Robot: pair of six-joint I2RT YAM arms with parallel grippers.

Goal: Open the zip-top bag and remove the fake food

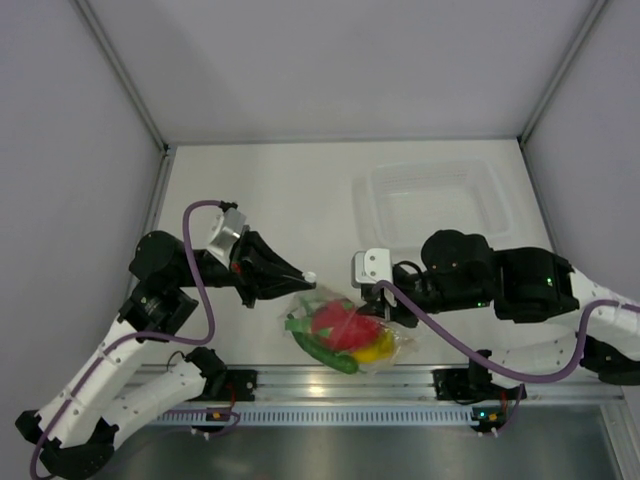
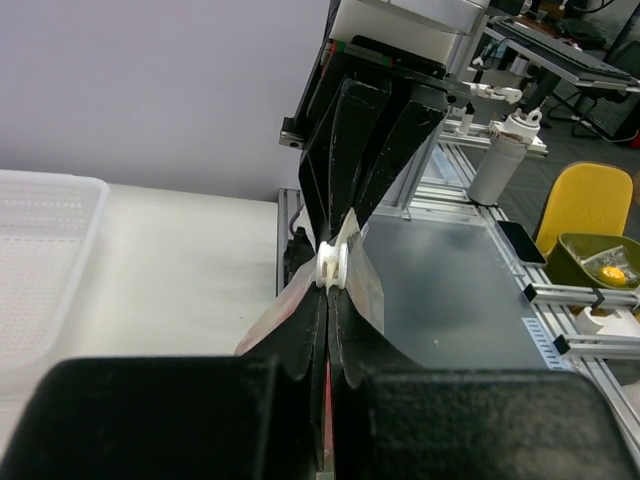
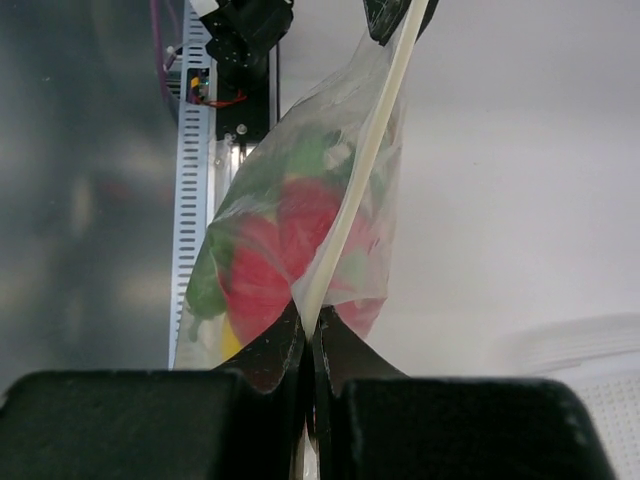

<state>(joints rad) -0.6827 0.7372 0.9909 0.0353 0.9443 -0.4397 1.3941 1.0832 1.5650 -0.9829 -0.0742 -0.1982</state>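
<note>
The zip-top bag hangs between both grippers near the table's front edge. Through the plastic I see the red fruit, a green piece and a yellow one. My left gripper is shut on the white zip end at the bag's left corner. My right gripper is shut on the zip strip at the bag's right end. In the right wrist view the bag sags left of the strip, with the red fruit inside. The bag's mouth looks closed.
A rigid clear plastic tray sits at the back right of the table; it also shows in the left wrist view. An aluminium rail runs along the near edge. Enclosure walls stand left, right and behind.
</note>
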